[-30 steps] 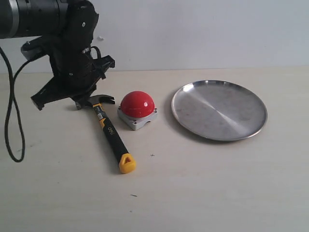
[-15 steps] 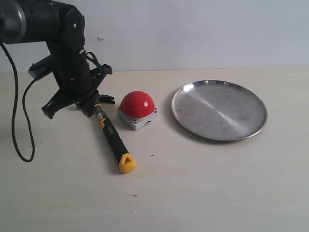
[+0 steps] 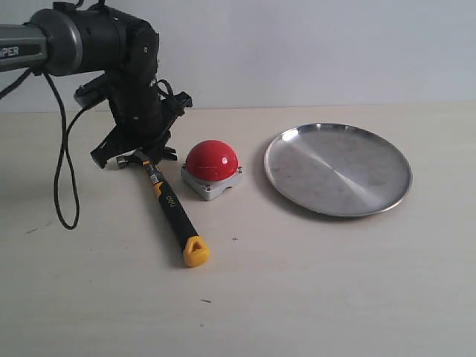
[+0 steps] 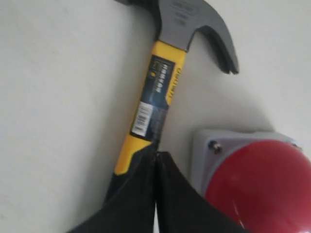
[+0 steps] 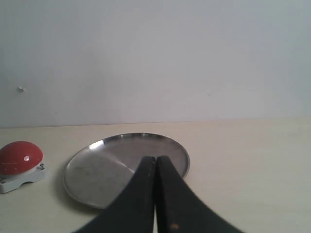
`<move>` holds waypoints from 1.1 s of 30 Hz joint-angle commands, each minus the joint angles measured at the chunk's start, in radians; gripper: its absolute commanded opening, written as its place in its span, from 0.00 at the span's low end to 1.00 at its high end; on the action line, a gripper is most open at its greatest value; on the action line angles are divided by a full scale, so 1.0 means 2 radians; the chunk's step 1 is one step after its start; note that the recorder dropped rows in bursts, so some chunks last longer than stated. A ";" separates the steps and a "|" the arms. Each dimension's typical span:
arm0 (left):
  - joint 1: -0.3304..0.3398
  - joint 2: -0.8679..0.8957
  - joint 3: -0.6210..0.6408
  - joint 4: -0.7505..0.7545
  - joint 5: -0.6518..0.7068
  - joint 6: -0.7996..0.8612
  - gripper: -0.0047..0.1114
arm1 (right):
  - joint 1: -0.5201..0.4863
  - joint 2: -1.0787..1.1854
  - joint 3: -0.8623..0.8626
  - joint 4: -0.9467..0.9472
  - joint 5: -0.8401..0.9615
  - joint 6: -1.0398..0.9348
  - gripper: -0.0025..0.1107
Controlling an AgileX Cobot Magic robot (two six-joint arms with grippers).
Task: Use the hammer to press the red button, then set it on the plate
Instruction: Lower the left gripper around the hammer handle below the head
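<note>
The small claw hammer with the dark metal head, black handle and yellow end cap is lying flat on the pale tabletop. In the exterior view its head is pointing to about 11 o'clock and the cap to about 5 o'clock. The glossy red dome button on its square grey base is sitting just beside the head, at its 3 o'clock. The big round silver metal plate is lying bare further out, again at 3 o'clock.

Your left gripper is hanging right over the hammer's neck, but its fingers are pinched together with nothing between them, so you aren't holding anything yet. Your right gripper is likewise pressed closed, idling out by the plate.

So I'd say you're in the pick-up step, with the button not yet pressed. Next move, as I read it: spread those left fingers, drop them astride the handle near the yellow band and clamp. The button is sitting very close, so watch the inner finger.
</note>
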 commanded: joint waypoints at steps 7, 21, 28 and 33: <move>-0.001 0.058 -0.118 0.030 0.092 0.016 0.04 | -0.003 -0.003 0.002 -0.001 -0.003 0.000 0.02; -0.001 0.077 -0.117 -0.021 0.092 0.015 0.17 | -0.003 -0.003 0.002 -0.001 -0.003 0.000 0.02; 0.000 0.087 -0.117 0.036 0.077 0.024 0.51 | -0.003 -0.003 0.002 -0.001 -0.003 0.000 0.02; 0.005 0.087 -0.117 0.037 0.066 0.035 0.51 | -0.003 -0.003 0.002 -0.001 -0.003 0.000 0.02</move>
